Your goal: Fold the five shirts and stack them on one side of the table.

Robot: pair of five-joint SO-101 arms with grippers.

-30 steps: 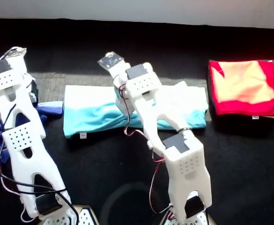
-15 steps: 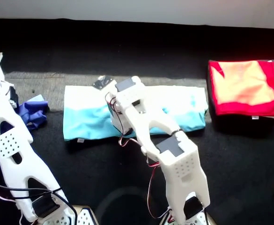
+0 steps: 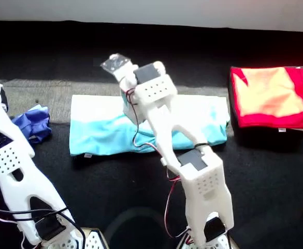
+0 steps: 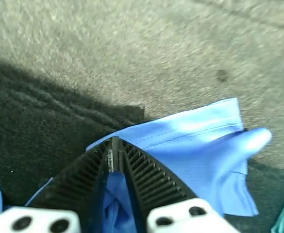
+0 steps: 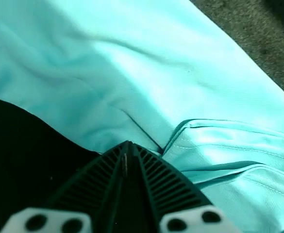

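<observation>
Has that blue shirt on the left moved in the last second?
Yes. The blue shirt has slid leftward in the high view, opening a gap from the left edge of the teal shirt, which it nearly touched before. The left gripper is shut on it.

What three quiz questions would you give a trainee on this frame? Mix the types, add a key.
1. True or false: the folded red shirt lies apart from the teal shirt.
2. Which shirt are the left arm's jaws shut on? A. the teal shirt. B. the blue shirt. C. the red shirt.
3. Fill in: in the right wrist view, the right arm's jaws point at the ____ shirt.

Key: 1 true; 2 B; 3 teal.
</observation>
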